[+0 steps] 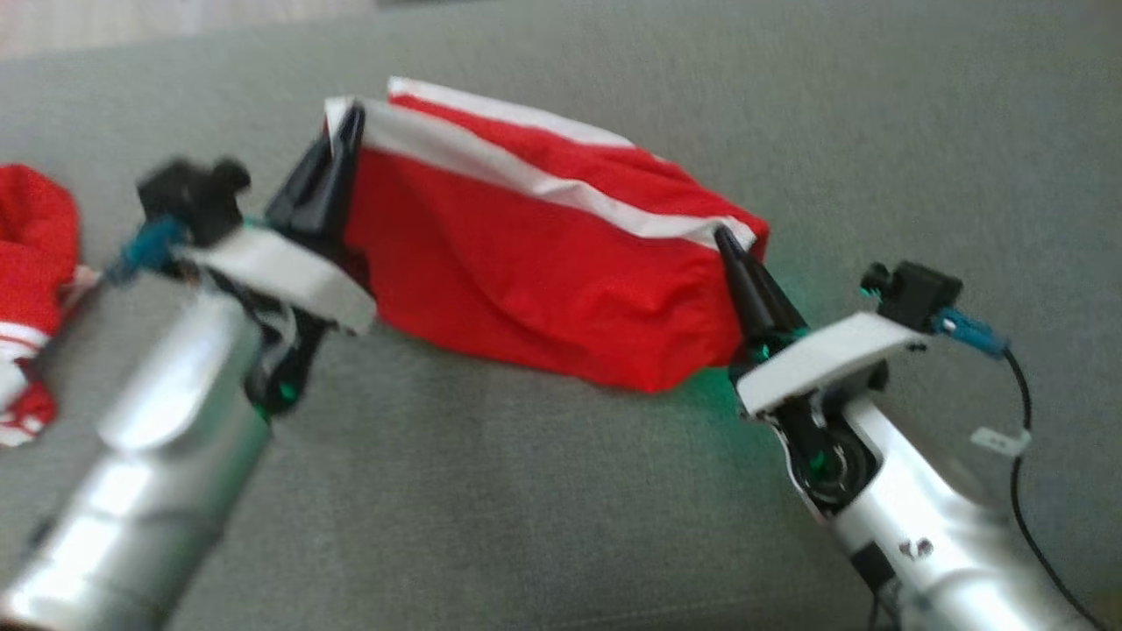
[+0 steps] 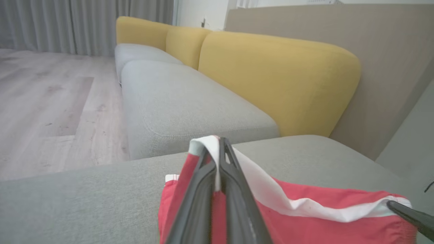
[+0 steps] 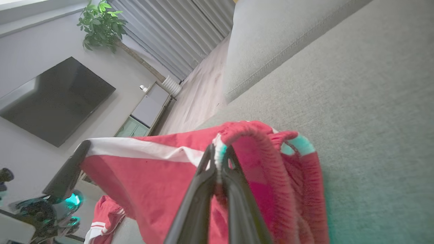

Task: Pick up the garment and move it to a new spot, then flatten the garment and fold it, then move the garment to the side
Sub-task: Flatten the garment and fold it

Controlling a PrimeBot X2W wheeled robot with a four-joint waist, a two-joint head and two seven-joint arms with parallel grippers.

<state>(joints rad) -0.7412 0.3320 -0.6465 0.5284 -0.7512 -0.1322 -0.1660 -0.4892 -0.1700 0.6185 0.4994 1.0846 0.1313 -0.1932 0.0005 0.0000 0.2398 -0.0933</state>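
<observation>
Two dark-fingered pincers are each clenched on the white-banded top edge of the red fabric garment [image 1: 526, 272]: the left gripper [image 1: 344, 131] grasps one corner at the upper left of centre in the head view, and the right gripper [image 1: 726, 238] grasps the opposite corner right of centre. The garment hangs stretched between them in the middle of the frame, its lower fold meeting the grey woven sofa cushion [image 1: 526, 491]. A crumpled red-and-white garment [image 1: 31, 254] lies at the far left edge, well apart, and yellow padded backrests [image 2: 271, 78] cross the upper middle of the left wrist view.
</observation>
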